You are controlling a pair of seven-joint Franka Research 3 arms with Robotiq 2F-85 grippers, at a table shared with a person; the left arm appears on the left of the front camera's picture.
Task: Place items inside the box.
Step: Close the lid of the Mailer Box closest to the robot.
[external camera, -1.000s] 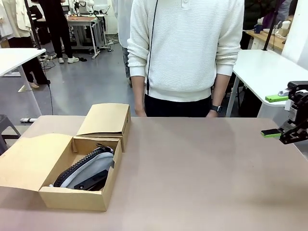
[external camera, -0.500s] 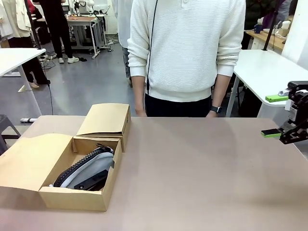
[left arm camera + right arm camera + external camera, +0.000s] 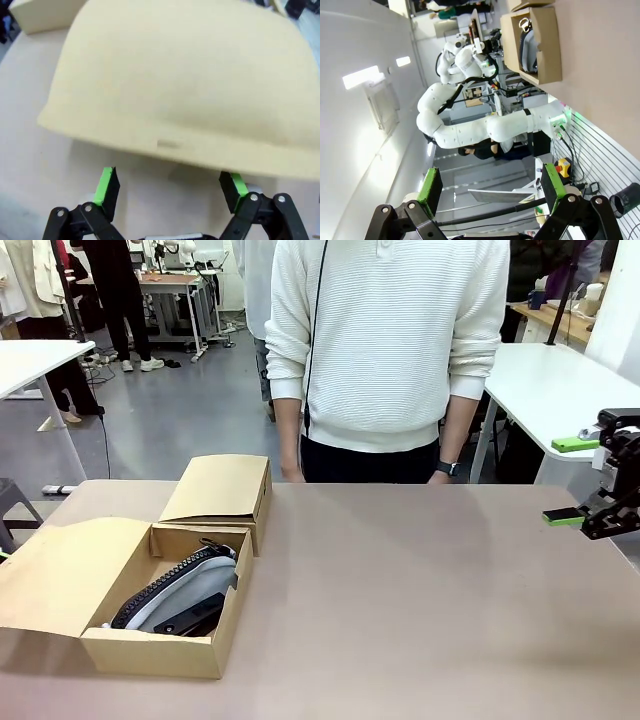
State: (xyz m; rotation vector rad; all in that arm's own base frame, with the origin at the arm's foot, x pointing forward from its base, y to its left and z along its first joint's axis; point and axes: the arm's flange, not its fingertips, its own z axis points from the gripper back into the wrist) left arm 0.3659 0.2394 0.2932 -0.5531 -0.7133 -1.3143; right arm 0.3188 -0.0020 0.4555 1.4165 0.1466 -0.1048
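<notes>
The brown cardboard box (image 3: pixel 150 652) sits at the table's left. A separate box behind it has its lid down. The near box is open, with its flap lid (image 3: pixel 65 575) spread to the left. In it lie a grey pencil case (image 3: pixel 192 592), a dark zipped case edge (image 3: pixel 158 592) and a black item (image 3: pixel 195 618). My left gripper (image 3: pixel 170 187) is open and holds nothing, just off the flap's (image 3: pixel 190 85) edge above the tabletop. My right gripper (image 3: pixel 568 481) hangs open and holds nothing above the table's right edge, far from the box (image 3: pixel 545 55).
A person in a white sweater (image 3: pixel 385 340) stands at the far edge, hands down behind the table. The tan tabletop (image 3: pixel 420 600) stretches bare from the box to the right gripper. My left arm (image 3: pixel 470 130) shows beyond the box in the right wrist view.
A faint green sliver has appeared at the front view's left edge beside the flap. Box, person and right gripper have stayed still.
</notes>
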